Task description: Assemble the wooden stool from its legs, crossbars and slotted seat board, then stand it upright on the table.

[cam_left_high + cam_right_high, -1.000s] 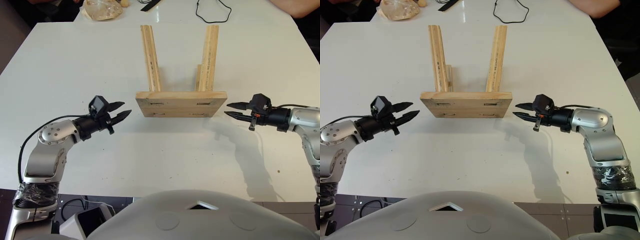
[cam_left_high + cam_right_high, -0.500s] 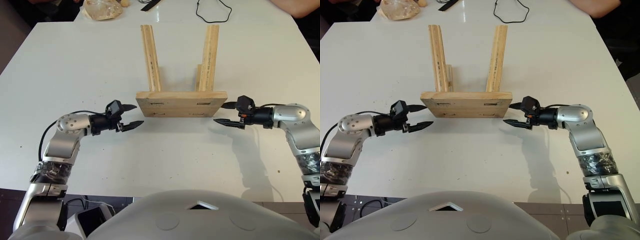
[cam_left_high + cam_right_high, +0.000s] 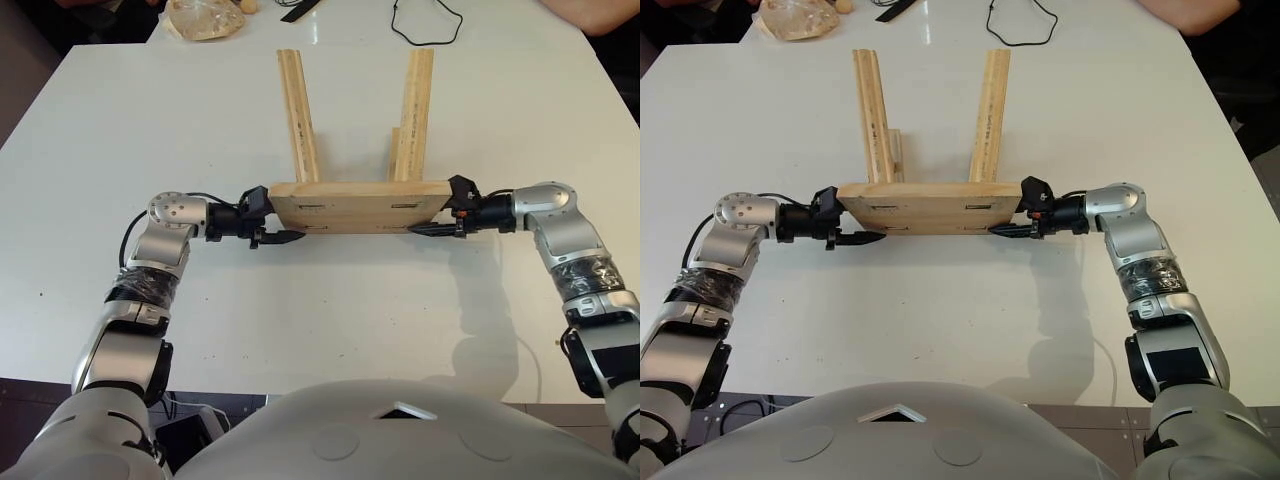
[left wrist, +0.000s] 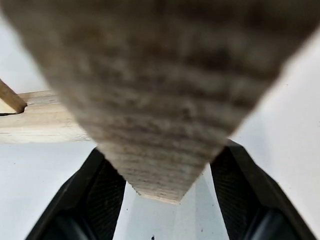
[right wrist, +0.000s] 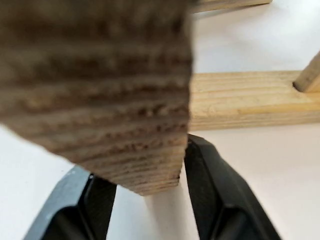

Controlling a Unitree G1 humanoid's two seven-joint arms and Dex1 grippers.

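- Stool [image 3: 355, 150] of pale grained pine lies on its side on the white table [image 3: 300, 320], its flat legs [image 3: 300, 115] pointing away from our grippers. The left gripper [image 3: 278, 215] and right gripper [image 3: 435, 208] stand open, straddling the seat board [image 3: 360, 207] at its ends.
- Left wrist: we see rough end grain between parted black fingers [image 4: 102, 192].
- Right wrist: the board's corner sits between parted fingers [image 5: 215, 200].

The stool [image 3: 355, 170] lies on its side mid-counter [image 3: 120, 130], seat board [image 3: 360, 205] toward the near edge and legs [image 3: 298, 115] toward the far edge. The left pincer [image 3: 275, 216] is at the board's left end, the right pincer [image 3: 434, 210] at its right end. A bag [image 3: 205, 18] and a cable [image 3: 425, 22] lie along the far edge.
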